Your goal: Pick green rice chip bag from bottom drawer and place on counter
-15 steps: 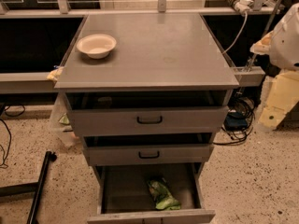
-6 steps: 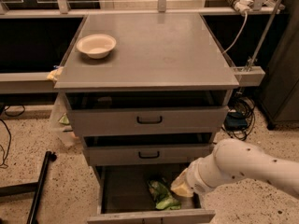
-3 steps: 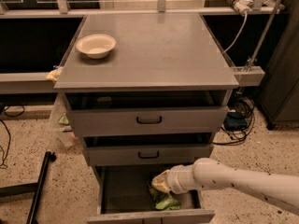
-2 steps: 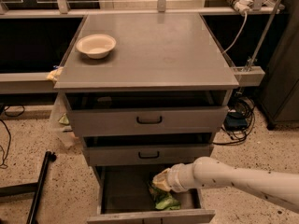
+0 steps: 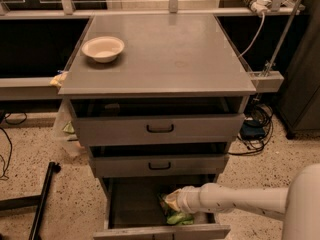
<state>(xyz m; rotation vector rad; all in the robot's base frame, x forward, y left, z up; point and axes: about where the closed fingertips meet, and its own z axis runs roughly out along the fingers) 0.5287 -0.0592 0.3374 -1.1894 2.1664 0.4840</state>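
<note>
The green rice chip bag (image 5: 178,217) lies crumpled on the floor of the open bottom drawer (image 5: 131,206), right of its middle and near the front. My gripper (image 5: 172,200) reaches in from the right on a white arm and sits right over the bag's upper part, hiding some of it. I cannot tell whether it touches the bag. The counter (image 5: 165,54) is the flat grey top of the cabinet above.
A white bowl (image 5: 103,48) stands on the counter's back left. The two upper drawers (image 5: 160,129) are pulled out a little, overhanging the bottom drawer's back. A black stand leg (image 5: 42,196) lies on the floor at left. Cables (image 5: 255,129) hang at right.
The arm swung in from the right side and went down into the bottom drawer onto the bag. In the last second it has sunk only slightly.
</note>
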